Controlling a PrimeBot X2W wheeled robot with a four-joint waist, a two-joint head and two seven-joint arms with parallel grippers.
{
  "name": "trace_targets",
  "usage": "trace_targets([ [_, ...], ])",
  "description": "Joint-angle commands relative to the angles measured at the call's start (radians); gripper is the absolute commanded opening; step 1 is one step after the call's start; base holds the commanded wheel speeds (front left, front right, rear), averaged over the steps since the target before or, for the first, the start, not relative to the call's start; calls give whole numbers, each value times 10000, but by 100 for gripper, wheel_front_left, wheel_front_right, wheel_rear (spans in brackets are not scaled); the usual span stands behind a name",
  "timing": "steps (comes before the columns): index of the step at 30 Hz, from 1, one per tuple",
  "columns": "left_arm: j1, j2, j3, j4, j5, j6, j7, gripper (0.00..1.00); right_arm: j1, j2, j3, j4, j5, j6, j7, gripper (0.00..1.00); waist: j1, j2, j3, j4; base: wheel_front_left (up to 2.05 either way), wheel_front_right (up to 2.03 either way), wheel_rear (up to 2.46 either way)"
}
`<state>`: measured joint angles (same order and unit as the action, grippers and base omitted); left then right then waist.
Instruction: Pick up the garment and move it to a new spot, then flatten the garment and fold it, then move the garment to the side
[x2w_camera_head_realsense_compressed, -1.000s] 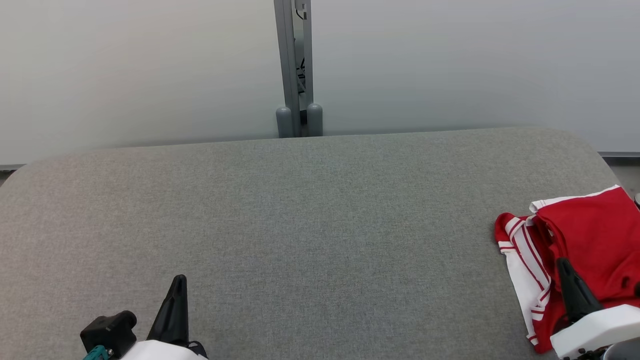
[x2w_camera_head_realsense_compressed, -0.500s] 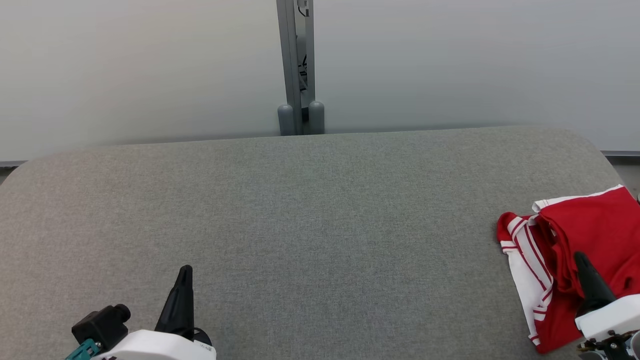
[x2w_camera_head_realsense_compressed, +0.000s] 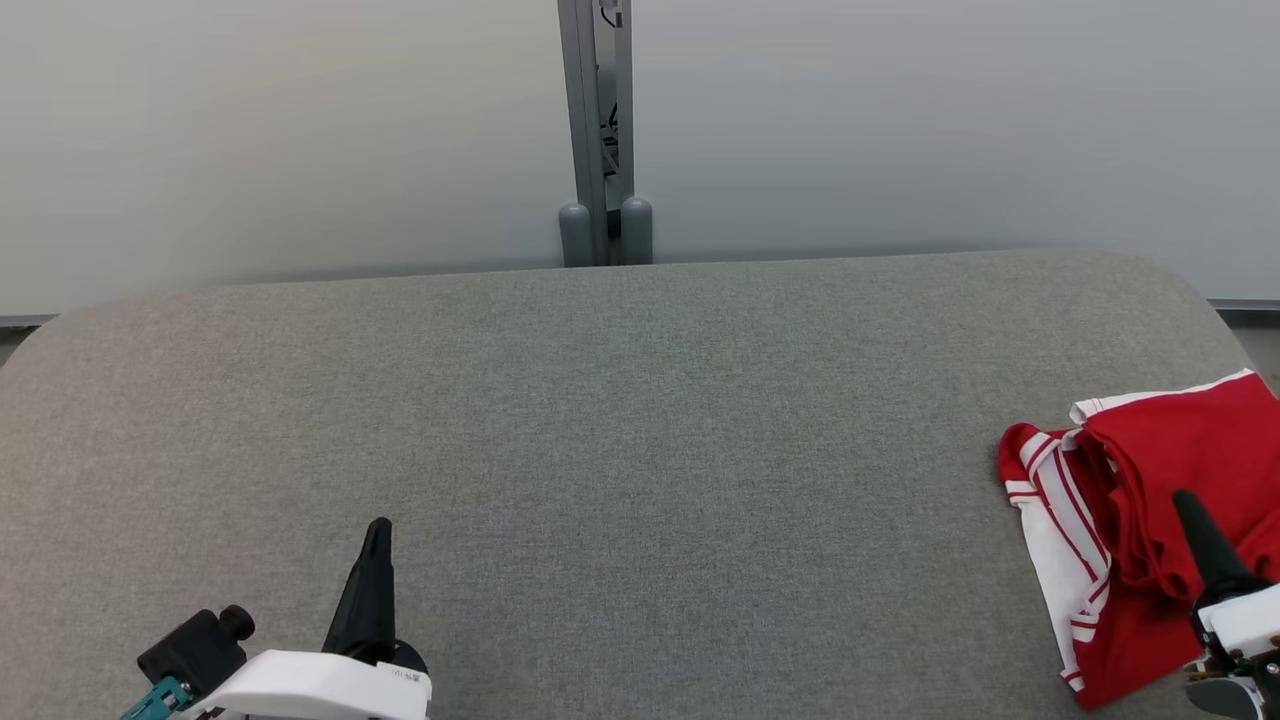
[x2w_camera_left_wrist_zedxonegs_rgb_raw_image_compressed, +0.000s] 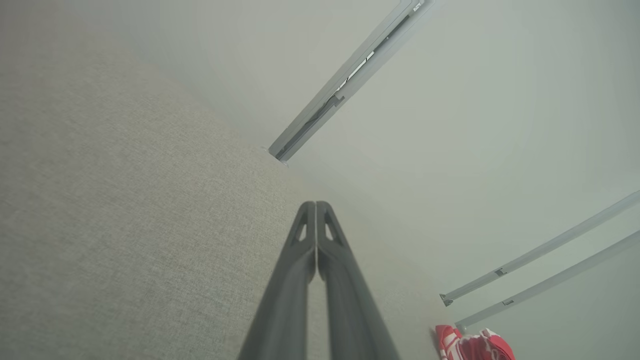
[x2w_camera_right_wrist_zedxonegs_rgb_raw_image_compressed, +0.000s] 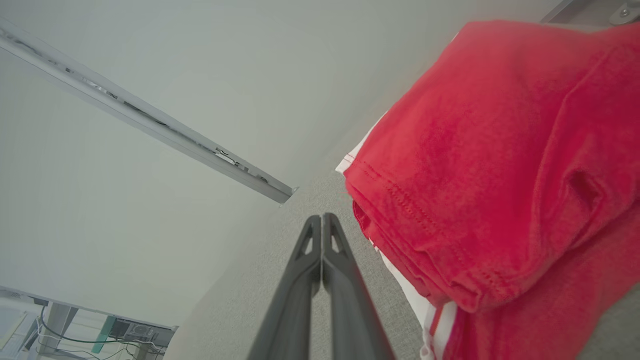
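Saw the grey tabletop (x2w_camera_head_realsense_compressed: 640, 430) bare but for the red-and-white garment (x2w_camera_head_realsense_compressed: 1150, 470), lying folded at its 4 o'clock edge. Judged the pick-up, flattening, folding and move aside done, with little left beyond drawing the arms clear. Found the left claw (x2w_camera_head_realsense_compressed: 378, 530) pressed closed and empty at 7 o'clock, and the right claw (x2w_camera_head_realsense_compressed: 1190, 505) likewise closed on nothing at the garment. Noted, against a second earlier, a drift of the right claw toward 3 o'clock, a nudge of the left toward 12, and no shift of the garment beyond the camera's own.

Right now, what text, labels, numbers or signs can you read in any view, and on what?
None can be read.
White housing of the left gripper: a tiny dark mark, too small to read.
Garment: red with white stripes, no print or label showing.
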<state>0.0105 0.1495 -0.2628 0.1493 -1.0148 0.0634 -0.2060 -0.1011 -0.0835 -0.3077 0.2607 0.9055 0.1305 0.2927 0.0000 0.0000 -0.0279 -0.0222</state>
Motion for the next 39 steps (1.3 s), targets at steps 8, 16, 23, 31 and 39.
trace_targets([
  [8,-487,-107,109,60,-1112,-372,-136,0,-551,-218,-435,286,1132,4,510,0,0,0,39,27,0,0,0],
  [16,-597,-230,130,170,-1920,-615,-201,0,-785,-297,-736,583,1943,4,881,0,0,0,73,51,0,0,0],
  [23,-712,-330,148,247,-2480,-791,-246,0,-956,-349,-955,770,2510,4,1128,0,0,0,99,69,0,0,0],
  [31,-796,-459,169,342,-3190,-1021,-305,0,-1167,-415,-1213,1019,3230,4,1448,0,0,0,134,93,0,0,0],
  [39,-933,-554,185,422,-3851,-1213,-362,0,-1363,-464,-1445,1270,3898,4,1755,0,0,0,168,117,0,0,0],
])
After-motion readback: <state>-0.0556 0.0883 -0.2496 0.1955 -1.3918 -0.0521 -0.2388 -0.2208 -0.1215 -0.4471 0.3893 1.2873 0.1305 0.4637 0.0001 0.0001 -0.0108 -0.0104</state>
